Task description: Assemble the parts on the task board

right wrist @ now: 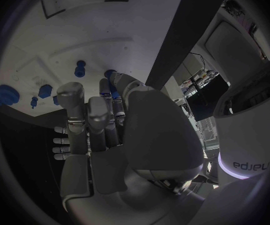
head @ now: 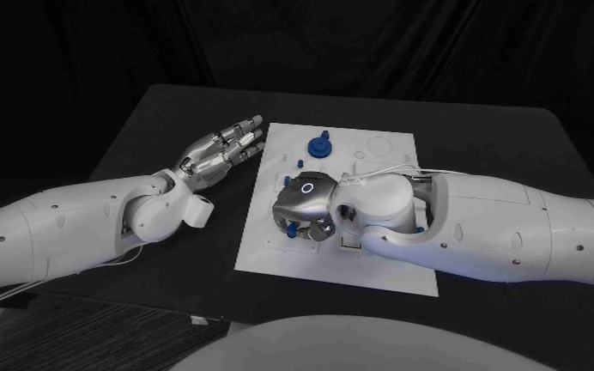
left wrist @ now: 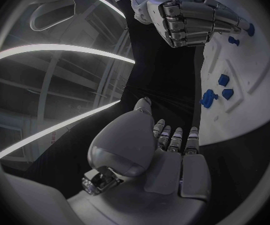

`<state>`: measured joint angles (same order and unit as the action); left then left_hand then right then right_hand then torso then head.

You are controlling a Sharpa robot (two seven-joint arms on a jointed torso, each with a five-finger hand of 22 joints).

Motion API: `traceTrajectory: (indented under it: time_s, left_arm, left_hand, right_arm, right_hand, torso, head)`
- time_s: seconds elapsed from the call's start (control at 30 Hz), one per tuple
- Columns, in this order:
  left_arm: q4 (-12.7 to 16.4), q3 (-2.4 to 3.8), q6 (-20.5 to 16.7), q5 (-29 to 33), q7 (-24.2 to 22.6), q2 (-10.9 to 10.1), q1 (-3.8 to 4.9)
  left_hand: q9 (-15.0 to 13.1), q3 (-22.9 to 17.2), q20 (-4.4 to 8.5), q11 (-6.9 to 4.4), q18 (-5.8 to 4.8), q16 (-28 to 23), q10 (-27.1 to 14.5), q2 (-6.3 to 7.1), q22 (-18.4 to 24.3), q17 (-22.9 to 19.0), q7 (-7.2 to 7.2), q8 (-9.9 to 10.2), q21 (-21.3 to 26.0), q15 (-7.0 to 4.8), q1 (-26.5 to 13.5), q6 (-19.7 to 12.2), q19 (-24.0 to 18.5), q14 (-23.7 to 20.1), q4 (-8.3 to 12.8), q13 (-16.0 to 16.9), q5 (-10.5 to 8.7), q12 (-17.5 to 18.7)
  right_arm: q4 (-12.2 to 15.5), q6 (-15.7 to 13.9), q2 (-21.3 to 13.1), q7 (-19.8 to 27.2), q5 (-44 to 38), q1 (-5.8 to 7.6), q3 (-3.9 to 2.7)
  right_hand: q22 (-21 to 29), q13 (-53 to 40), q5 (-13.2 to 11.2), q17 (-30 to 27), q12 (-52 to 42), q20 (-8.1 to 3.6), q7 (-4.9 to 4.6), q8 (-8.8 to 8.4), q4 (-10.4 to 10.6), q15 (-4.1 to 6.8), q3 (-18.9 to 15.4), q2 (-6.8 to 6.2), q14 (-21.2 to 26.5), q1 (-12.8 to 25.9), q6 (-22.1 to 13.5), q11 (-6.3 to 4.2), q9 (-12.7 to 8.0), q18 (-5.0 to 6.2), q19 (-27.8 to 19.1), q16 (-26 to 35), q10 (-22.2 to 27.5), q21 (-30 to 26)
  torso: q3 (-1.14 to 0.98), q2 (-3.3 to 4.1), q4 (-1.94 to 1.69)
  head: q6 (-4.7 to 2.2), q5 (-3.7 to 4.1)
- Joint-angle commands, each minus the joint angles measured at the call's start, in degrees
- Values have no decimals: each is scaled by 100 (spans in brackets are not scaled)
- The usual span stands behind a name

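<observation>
Lying flat in the middle of the black table (head: 148,122), the white task board (head: 384,152) is seen with small blue parts (head: 319,145) on it. The right hand (head: 307,203) is held over the board with fingers curled in; a blue part is held. The left hand (head: 223,152) is kept beside the board, fingers straight, nothing held.
</observation>
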<state>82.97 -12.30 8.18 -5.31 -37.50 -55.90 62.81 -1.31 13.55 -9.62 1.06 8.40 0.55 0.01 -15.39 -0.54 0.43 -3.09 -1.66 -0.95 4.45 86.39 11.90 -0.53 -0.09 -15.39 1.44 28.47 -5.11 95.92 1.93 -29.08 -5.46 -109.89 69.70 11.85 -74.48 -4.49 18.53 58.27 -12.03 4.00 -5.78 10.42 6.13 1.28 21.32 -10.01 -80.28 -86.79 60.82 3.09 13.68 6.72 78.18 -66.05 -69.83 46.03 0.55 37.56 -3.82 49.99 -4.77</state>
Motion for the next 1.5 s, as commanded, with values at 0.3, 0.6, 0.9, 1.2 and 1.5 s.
traceTrajectory:
  time_s: [0.3, 0.6, 0.9, 1.2, 1.5]
  left_arm:
    - [-4, 5, 91, 3, -53, 18, -26]
    - [-15, 5, 101, 3, -44, 21, -59]
    - [-19, 6, 105, 3, -41, 20, -92]
    - [-20, 6, 106, 3, -39, 13, -104]
    - [0, 6, 85, 3, -45, -24, -106]
  left_hand:
    - [-49, -177, -15, 46, 23, -55, 12, -4, 37, -43, -13, -66, 88, 76, 59, 63, 61, 9, 73, -43, 67, -104]
    - [-50, -179, -16, 46, 23, -55, 13, -4, 35, -43, -14, -68, 87, 78, 59, 70, 62, 9, 73, -42, 68, -109]
    - [-51, -182, -21, 47, 22, -55, 12, -7, 34, -43, -18, -71, 86, 86, 61, 78, 62, 9, 74, -43, 69, -106]
    - [-52, -184, -25, 49, 21, -55, 12, -8, 32, -43, -21, -73, 85, 91, 63, 84, 63, 9, 75, -42, 71, -108]
    - [-52, -185, -27, 49, 20, -55, 13, -7, 33, -43, -23, -74, 86, 93, 64, 88, 63, 9, 76, -42, 72, -109]
  right_arm:
    - [-34, 55, 2, -181, -65, -49, 4]
    - [-39, 52, -19, -293, -65, -56, 4]
    - [-36, 58, -30, -352, -65, -62, 4]
    - [28, -278, -149, -353, -66, -62, 4]
    - [403, -1144, -686, -158, -20, 164, 3]
  right_hand:
    - [-512, 32, -277, -218, 287, 89, 26, -316, -64, -49, 75, 92, 244, 54, -586, 83, 137, 104, -253, 268, 325, -454]
    - [-466, 20, -401, -286, 374, 109, 168, -443, -60, -49, 66, 44, 339, 171, -820, 161, 97, 144, -364, 330, 623, -660]
    - [-431, 4, -475, -352, 429, 114, 230, -484, -74, -43, 44, 16, 425, 237, -901, 199, 86, 171, -451, 392, 941, -829]
    - [-382, -16, -568, -448, 462, 145, 388, -641, -160, -94, -114, 24, 544, 253, -1310, 256, -7, 202, -564, 481, 1652, -1086]
    - [-330, 19, -662, -578, 306, 199, 609, -641, -34, -120, -680, 56, 689, 41, -1935, 296, -259, 231, -678, 580, 2787, -1398]
  torso:
    - [1, -4, 0]
    - [2, -2, 1]
    - [-1, -3, 1]
    - [-1, -5, -1]
    - [-1, -7, -1]
  head:
    - [1, -7]
    - [1, 1]
    - [1, 6]
    - [1, -10]
    - [1, -59]
